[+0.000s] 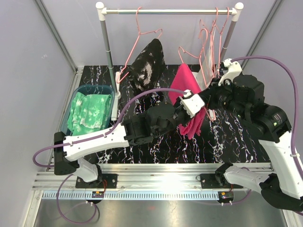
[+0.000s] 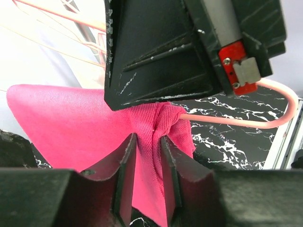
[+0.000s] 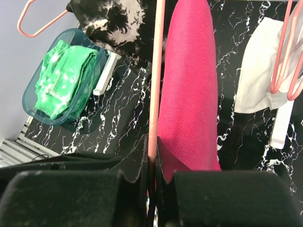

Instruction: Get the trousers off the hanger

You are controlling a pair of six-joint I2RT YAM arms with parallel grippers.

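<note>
The left gripper (image 2: 149, 142) is seen with its jaws a little apart and a fold of the magenta trousers (image 2: 71, 123) running down through the gap. Whether the cloth is being pinched or merely passed through cannot be told. Directly opposite, the right gripper (image 3: 152, 163) is clamped on the bar of the pink hanger (image 3: 156, 71), which is thereby steadied. The magenta trousers are draped over that hanger and bunched near its curved end, above the marbled table top (image 1: 236, 142) and between the two arms.

Step in hand – judged: stripping the magenta pair from its hanger, with one arm bracing the hanger and the other working the cloth.

Next move – judged: a firm hold on the bunched fold is required, followed by a pull along and off the bar end while the hanger is kept fixed. If the cloth is caught on the curved end, the hanger may be dragged with it.

Containers: one teal translucent bin (image 1: 66, 116) is placed at the left of the table. Only the mint green trousers (image 1: 90, 113) are held in it, loosely folded.

The black speckled trousers (image 1: 147, 64) are hung on a second hanger below the rail (image 1: 165, 10), so that pair is judged not yet removed.
</note>
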